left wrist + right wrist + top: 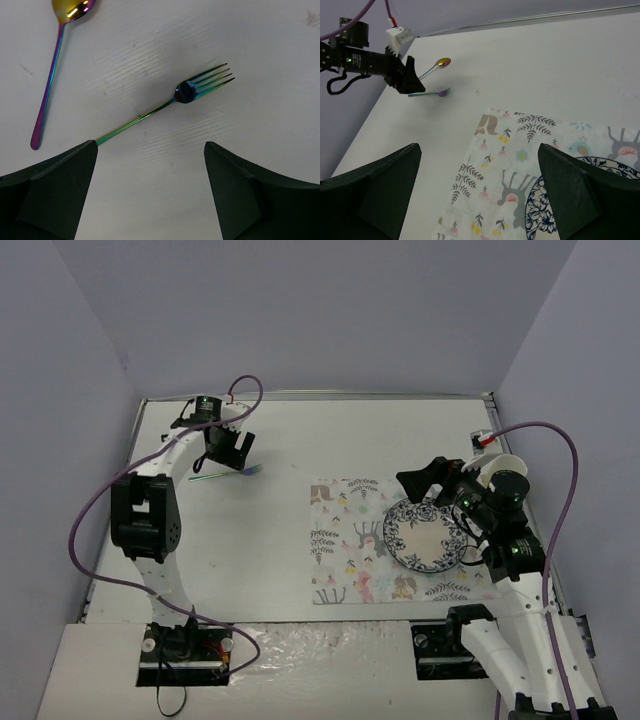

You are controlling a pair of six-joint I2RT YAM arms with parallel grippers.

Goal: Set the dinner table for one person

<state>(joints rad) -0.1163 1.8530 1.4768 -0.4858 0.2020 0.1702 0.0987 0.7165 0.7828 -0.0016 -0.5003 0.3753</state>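
your left claw (150, 150) is released, its 2 fingers (50, 195) spread wide with nothing between them, and it hangs low over the far left part of the counter (330, 440). in the left wrist view the rainbow-tinted fork (165, 105) lies flat on the white surface. its tines point up and to the right in that view, and the end of its handle runs out of sight behind 1 finger; you cannot tell whether that finger touches it. a matching spoon (52, 70) lies near the fork, its bowl at the top edge of that view, the 2 pieces apart. your right claw (428, 480) is released as well, jaws wide and holding nothing, poised above the far edge of the printed cloth mat (345, 540) on the right half of the counter. 1 blue-and-white patterned plate (425, 537) sits on the right side of that mat. the counter itself, the big white top with thin metal strips along its edges, carries the mat, the plate and both pieces of cutlery, with the cutlery well apart from the mat.
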